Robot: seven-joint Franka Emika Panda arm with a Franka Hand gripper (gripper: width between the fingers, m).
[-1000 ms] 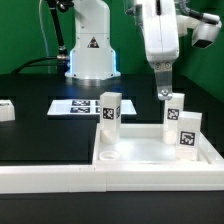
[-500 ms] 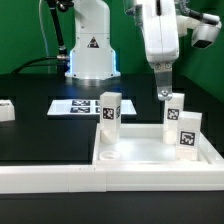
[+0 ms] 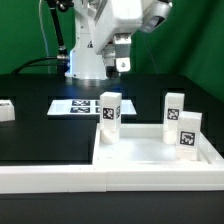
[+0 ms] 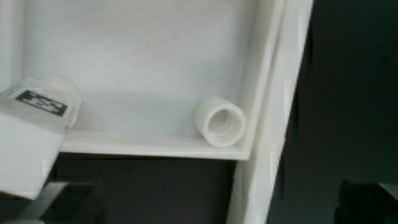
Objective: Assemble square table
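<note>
Exterior view: claw point(image 3: 122, 65) raised, grip state unclear; legs point(image 3: 109, 119) w/ b&w tags, no legible text.

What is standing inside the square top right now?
Inside the square top, three legs stand upright: one at its far-left corner, two on the exterior view's right. Their bases are partly visible.

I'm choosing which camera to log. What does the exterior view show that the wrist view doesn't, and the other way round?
Only the exterior view shows the raised claw, clear of the parts, the marker board, a small white part at the view's left edge, and three upright legs. Only the wrist view shows a corner socket close up. Both show the square top and a tagged leg.
</note>
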